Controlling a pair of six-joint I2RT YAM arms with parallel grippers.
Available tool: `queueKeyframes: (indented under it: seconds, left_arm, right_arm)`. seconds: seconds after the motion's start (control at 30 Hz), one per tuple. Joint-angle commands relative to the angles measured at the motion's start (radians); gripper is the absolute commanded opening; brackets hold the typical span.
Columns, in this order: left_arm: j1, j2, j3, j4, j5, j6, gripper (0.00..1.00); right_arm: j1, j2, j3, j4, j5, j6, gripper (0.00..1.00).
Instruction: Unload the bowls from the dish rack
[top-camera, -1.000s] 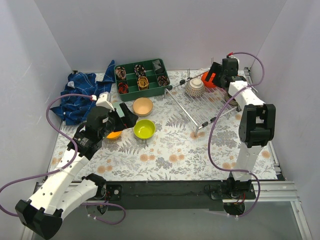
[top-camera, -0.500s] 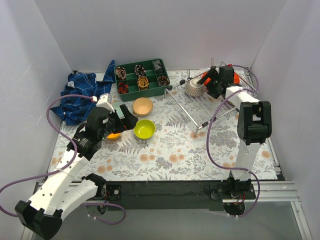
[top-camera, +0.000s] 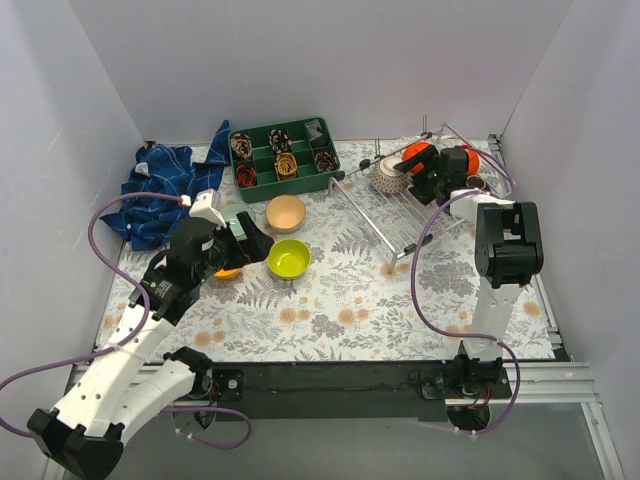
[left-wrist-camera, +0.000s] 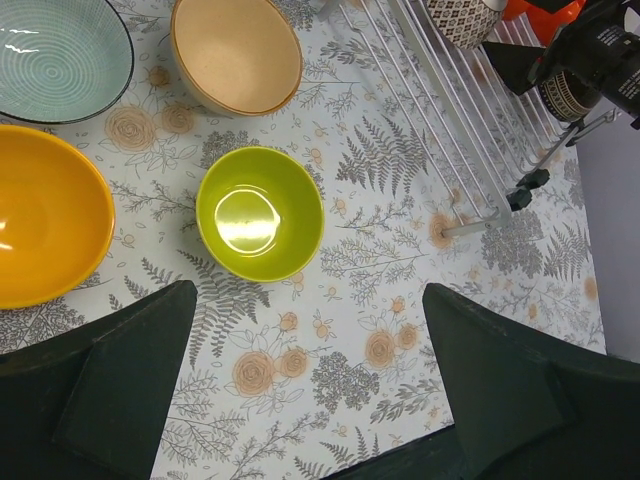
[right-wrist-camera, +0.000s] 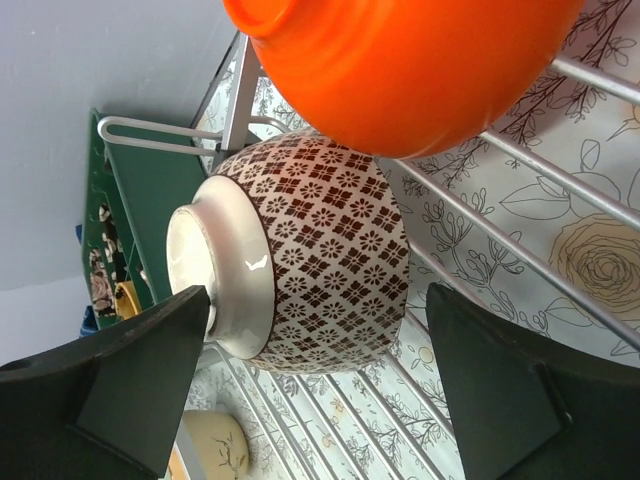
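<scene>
The silver wire dish rack (top-camera: 400, 212) stands at the back right and also shows in the left wrist view (left-wrist-camera: 440, 120). In it lie a white dotted-pattern bowl (top-camera: 391, 175) on its side and a red-orange bowl (top-camera: 417, 156). My right gripper (top-camera: 420, 180) is open. Its fingers stand on either side of the dotted bowl (right-wrist-camera: 320, 255), under the red-orange bowl (right-wrist-camera: 400, 60). A dark patterned bowl (left-wrist-camera: 566, 95) sits below the right wrist. The lime bowl (left-wrist-camera: 260, 213), beige bowl (left-wrist-camera: 237, 52), yellow-orange bowl (left-wrist-camera: 45, 228) and pale mint bowl (left-wrist-camera: 60, 55) stand on the table. My left gripper (left-wrist-camera: 310, 400) is open and empty above them.
A green compartment tray (top-camera: 283, 155) sits behind the bowls, next to the rack's left end. A blue cloth (top-camera: 160, 190) lies at the back left. White walls close in three sides. A cream bowl (right-wrist-camera: 215, 445) shows beyond the rack bars.
My right gripper has swung left from the rack's rear right corner and now straddles the dotted bowl. The left arm has barely moved.
</scene>
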Motion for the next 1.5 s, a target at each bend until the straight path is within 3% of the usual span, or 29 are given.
queueKeyframes:
  seconds: [0.0, 0.37, 0.57, 0.8, 0.97, 1.2, 1.47]
  left_arm:
    - [-0.001, -0.005, 0.009, -0.010, -0.004, 0.001, 0.98]
    - [-0.002, 0.013, 0.021, 0.004, 0.005, 0.004, 0.98]
    - [-0.002, 0.002, 0.024, 0.004, -0.002, 0.005, 0.98]
    - [-0.002, -0.007, 0.016, 0.010, 0.001, 0.005, 0.98]
    - [-0.002, -0.017, 0.013, 0.013, 0.004, 0.007, 0.98]
    - [-0.001, -0.013, 0.021, 0.018, 0.018, 0.005, 0.98]
    - [-0.002, 0.012, 0.022, 0.035, 0.036, 0.001, 0.98]
  right_arm:
    - [0.008, 0.027, -0.028, 0.073, -0.026, 0.056, 0.96]
    - [0.008, 0.049, -0.010, 0.091, -0.063, 0.070, 0.85]
    - [0.008, -0.021, -0.060, 0.091, -0.054, 0.042, 0.65]
    - [0.010, -0.150, -0.165, 0.097, -0.051, -0.002, 0.27]
    - [0.010, -0.245, -0.203, 0.094, -0.072, -0.071, 0.15]
    - [0.025, -0.367, -0.206, 0.004, -0.068, -0.252, 0.03]
    - [0.160, -0.528, -0.151, -0.223, 0.088, -0.696, 0.01]
